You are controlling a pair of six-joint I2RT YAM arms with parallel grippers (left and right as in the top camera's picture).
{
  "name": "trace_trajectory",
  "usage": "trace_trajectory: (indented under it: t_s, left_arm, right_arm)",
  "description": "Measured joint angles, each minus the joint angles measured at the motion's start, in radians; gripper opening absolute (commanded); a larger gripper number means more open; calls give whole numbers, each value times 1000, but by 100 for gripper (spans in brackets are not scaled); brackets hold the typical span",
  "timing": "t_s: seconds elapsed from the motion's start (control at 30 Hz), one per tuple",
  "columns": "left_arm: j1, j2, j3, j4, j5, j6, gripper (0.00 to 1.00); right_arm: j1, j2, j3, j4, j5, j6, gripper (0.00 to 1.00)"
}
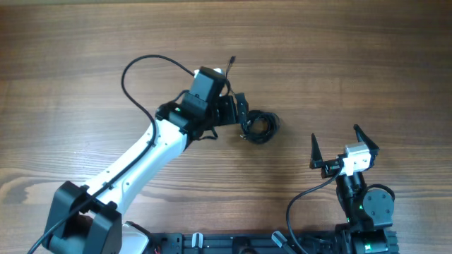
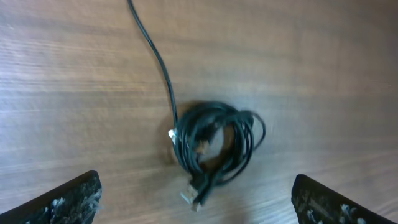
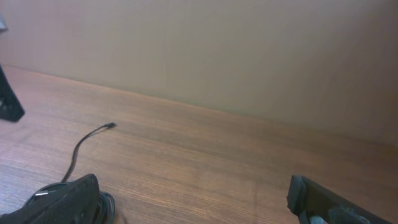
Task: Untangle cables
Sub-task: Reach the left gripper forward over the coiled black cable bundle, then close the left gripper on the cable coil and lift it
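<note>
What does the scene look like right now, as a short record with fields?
cables: bunched in one tangled knot, one strand trailing out across the table
left gripper: open, poised at the cables, nothing gripped
right gripper: open, apart from the cables, holding nothing
task state: untangling not yet done

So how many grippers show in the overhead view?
2: the left gripper, open, by the cables mid-table; the right gripper, open, lower right, apart from them. None looks hidden.
</note>
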State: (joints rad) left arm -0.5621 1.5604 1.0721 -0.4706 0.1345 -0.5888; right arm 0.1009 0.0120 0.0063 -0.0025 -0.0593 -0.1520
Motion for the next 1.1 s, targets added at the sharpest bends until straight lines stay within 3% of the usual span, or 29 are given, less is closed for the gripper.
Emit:
trace_trajectory:
  t_s: [0.2, 0.3, 0.6, 0.83, 1.1]
  left_arm:
    - [-50, 64, 106, -83, -57, 20, 99]
    - [-59, 111, 178, -77, -75, 81, 90]
    - [-60, 248, 206, 9, -128, 460, 89]
    - [-60, 311, 206, 86, 6, 684, 80]
    - [-62, 377, 206, 90, 57, 742, 79]
  right_arm:
    - [0, 0, 0, 0, 0, 0, 100]
    - [0, 0, 0, 0, 0, 0, 100]
    - [0, 0, 0, 0, 0, 0, 100]
    - [0, 0, 0, 0, 0, 0, 100]
    - [0, 0, 0, 0, 0, 0, 100]
